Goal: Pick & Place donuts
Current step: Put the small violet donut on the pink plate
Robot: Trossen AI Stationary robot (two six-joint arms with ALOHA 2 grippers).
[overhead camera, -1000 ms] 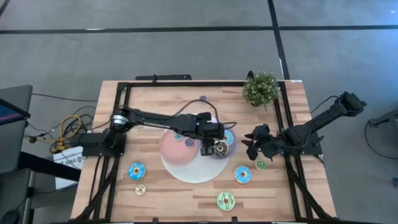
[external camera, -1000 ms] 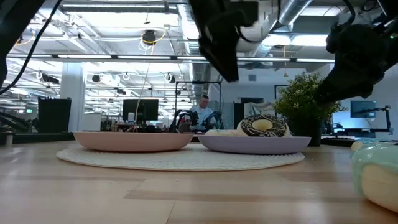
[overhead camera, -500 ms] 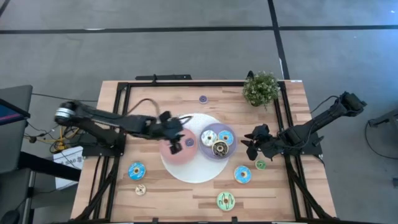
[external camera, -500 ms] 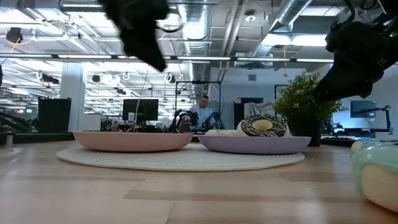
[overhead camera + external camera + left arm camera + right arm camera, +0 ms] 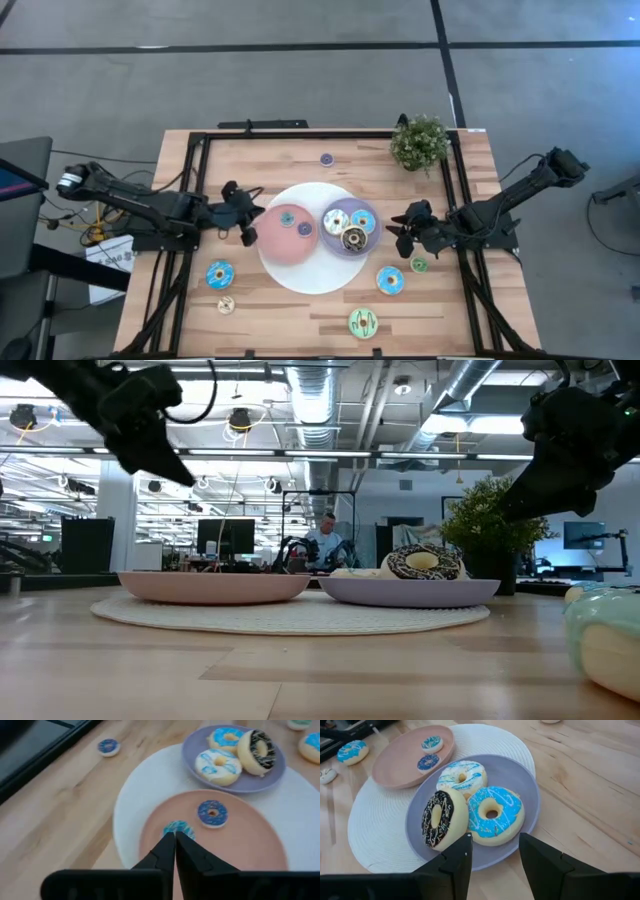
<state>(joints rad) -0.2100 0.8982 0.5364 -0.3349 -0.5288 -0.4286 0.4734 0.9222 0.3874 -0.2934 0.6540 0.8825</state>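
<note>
Two small blue donuts [image 5: 212, 813] [image 5: 178, 827] lie on the pink plate [image 5: 275, 240]. A white donut [image 5: 461, 777], a blue donut [image 5: 495, 815] and a chocolate donut [image 5: 438, 819], which leans tilted against the other two, rest on the purple plate [image 5: 525, 780]. Both plates stand on a round white mat [image 5: 312, 278]. My left gripper [image 5: 245, 212] hovers shut and empty just left of the pink plate; in its wrist view the fingers [image 5: 175, 842] point at that plate. My right gripper [image 5: 495, 854] stands open and empty just right of the purple plate.
Loose donuts lie on the wood: blue [image 5: 220, 274], small tan [image 5: 226, 305], blue [image 5: 390, 281], small green [image 5: 419, 265], large green [image 5: 364, 323], small purple [image 5: 327, 159]. A potted plant [image 5: 420, 142] stands at the far right. A black frame [image 5: 200, 150] borders the table.
My left gripper has drawn back from over the purple plate toward the table's left edge, past the pink plate, keeping its height and rolling. The donuts on both plates have kept their places. My right arm has stayed still.
</note>
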